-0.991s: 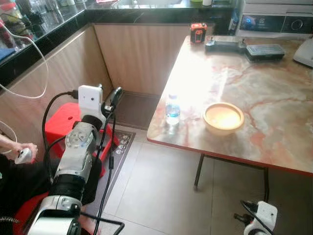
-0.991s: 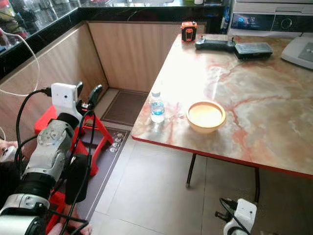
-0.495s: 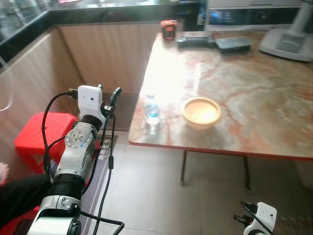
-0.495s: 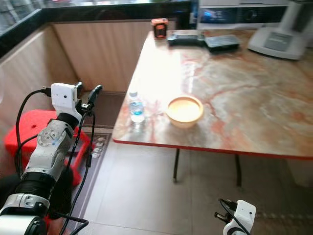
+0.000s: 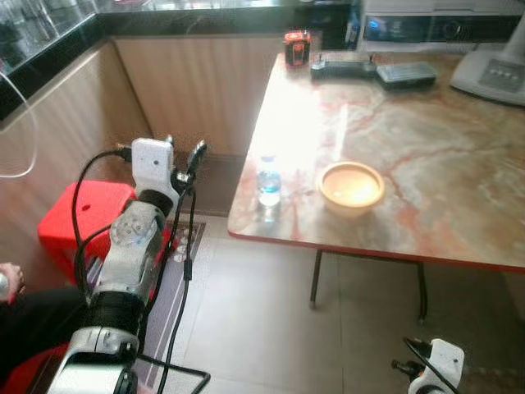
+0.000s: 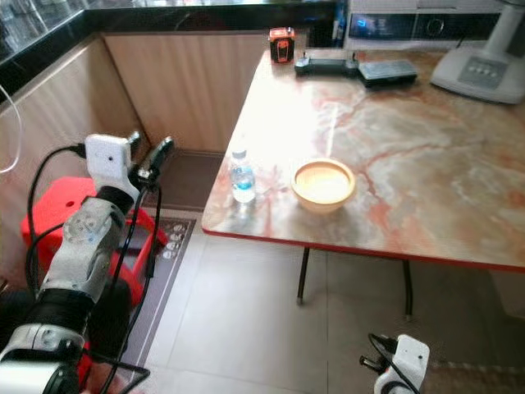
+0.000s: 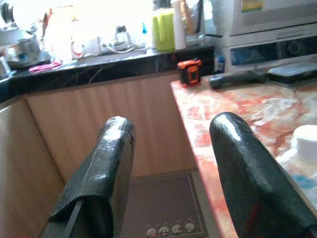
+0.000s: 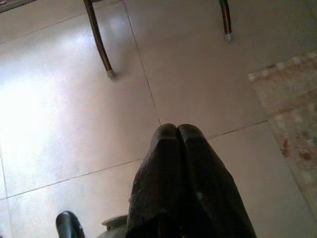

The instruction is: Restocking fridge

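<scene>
Bottle [image 5: 268, 181] of water, small and clear with a white cap and a blue label, stands upright near the front left corner of the marble-patterned desk [image 5: 426, 156]. Just beside it, to the robot's right and not touching, sits a shallow tan bowl [image 5: 351, 186]. At the far end of the desk lie an orange and black tape measure [image 5: 296, 47], a dark controller-like device [image 5: 343, 66] and a flat dark case [image 5: 405, 75], with part of a white appliance base [image 5: 499, 72] near the far right edge. Behind them a black countertop [image 5: 213, 6] runs along wood-panelled cabinets.

The left gripper [image 7: 171, 144] is raised off the desk's left edge, well apart from the bottle, its two black fingers [image 7: 106, 168] spread wide with nothing between them; in the left wrist view the bottle's white cap peeks out past one finger. The right gripper [image 8: 177, 134] hangs low over the grey tiled floor [image 8: 64, 114], its fingers pressed together and empty, with the desk's thin metal legs [image 8: 98, 42] ahead of it.

A red stool [image 5: 78, 222] stands on the floor below the left arm, beside a dark mat [image 5: 184, 246]. A person's hand [image 5: 8, 281] shows at the left edge of the left eye view.
</scene>
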`<state>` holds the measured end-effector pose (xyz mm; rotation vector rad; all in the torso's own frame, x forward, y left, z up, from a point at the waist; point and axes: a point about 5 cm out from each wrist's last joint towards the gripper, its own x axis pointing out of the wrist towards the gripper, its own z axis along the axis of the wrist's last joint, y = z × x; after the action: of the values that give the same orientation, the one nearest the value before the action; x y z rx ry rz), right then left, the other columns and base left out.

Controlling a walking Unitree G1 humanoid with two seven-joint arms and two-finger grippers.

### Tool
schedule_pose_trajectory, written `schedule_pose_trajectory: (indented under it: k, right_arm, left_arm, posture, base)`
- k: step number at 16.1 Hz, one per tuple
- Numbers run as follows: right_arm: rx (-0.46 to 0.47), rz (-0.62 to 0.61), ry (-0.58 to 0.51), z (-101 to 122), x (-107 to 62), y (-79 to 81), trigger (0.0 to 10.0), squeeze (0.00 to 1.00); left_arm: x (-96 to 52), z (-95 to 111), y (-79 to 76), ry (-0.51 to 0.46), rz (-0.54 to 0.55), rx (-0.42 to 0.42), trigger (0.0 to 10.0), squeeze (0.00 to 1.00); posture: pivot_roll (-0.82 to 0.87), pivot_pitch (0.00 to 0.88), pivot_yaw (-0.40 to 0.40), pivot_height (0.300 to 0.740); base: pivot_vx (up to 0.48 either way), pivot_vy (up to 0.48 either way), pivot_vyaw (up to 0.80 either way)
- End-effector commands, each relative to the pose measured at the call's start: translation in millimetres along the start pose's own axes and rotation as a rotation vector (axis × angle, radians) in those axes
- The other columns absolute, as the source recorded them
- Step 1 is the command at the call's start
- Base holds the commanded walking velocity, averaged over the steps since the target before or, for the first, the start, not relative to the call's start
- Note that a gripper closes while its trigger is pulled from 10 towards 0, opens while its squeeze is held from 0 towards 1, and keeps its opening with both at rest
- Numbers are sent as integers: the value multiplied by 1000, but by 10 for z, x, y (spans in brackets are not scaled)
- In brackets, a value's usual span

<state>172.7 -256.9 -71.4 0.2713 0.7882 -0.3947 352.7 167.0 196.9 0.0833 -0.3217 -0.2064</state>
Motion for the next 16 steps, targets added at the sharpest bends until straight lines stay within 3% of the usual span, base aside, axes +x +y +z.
schedule_pose_trajectory:
  k: [1,3,8,13,16]
  right_arm:
    - [3,-18,32,-108,-37,-72,10000,0]
    - [5,-24,42,-156,-54,-94,10000,0]
    - [3,-39,75,-336,-125,-157,10000,0]
    - [1,-56,104,-492,-204,-251,10000,0]
    - [-15,-56,123,-554,-238,-289,10000,0]
  left_arm:
    - [-9,43,-85,-13,-22,7,10000,0]
    - [-51,39,-113,-18,-24,4,10000,0]
    - [-189,196,-193,-54,0,-18,10000,0]
    - [-286,425,-455,-81,-130,26,10000,0]
    - [-390,404,-597,-40,-175,-10,10000,0]
  posture:
    - [27,107,65,740]
    - [40,94,60,740]
    - [63,63,59,740]
    - [96,57,43,740]
    - [116,57,34,740]
  base:
    - [240,0,-788]
    - [240,0,-778]
    - [242,0,0]
    - [193,0,0]
    - [0,0,0]
